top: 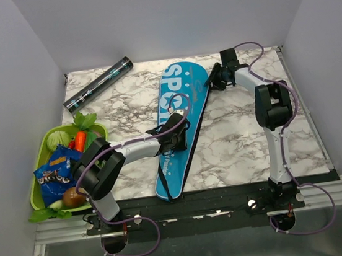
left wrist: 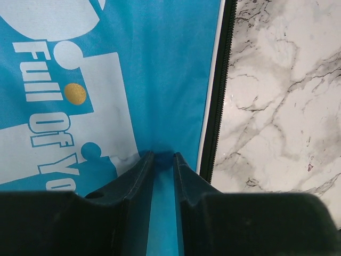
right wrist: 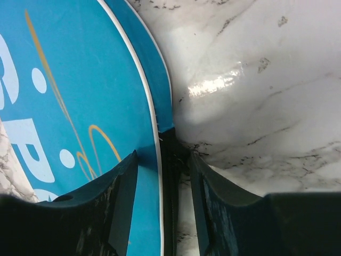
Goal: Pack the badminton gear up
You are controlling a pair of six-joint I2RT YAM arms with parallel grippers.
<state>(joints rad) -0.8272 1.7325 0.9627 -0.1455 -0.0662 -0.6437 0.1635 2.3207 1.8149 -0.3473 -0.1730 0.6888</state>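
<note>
The long blue "SPORT" racket cover (top: 182,95) lies diagonally across the middle of the marble table. My left gripper (top: 177,133) rests on its middle. In the left wrist view the jaws (left wrist: 162,156) stand nearly together, resting on the blue fabric (left wrist: 160,80) next to the black zip edge (left wrist: 216,106). My right gripper (top: 214,79) is at the cover's far right edge. Its jaws (right wrist: 162,157) stand apart, astride the white-piped rim and the end of the black zip (right wrist: 170,160). The dark slim tube (top: 98,84) lies at the back left. No rackets or shuttlecocks show.
A green basket (top: 39,158) with vegetables and a blue snack packet (top: 54,170) stands at the left edge. Bare marble (top: 240,132) lies to the right of the cover. Walls close in the table on three sides.
</note>
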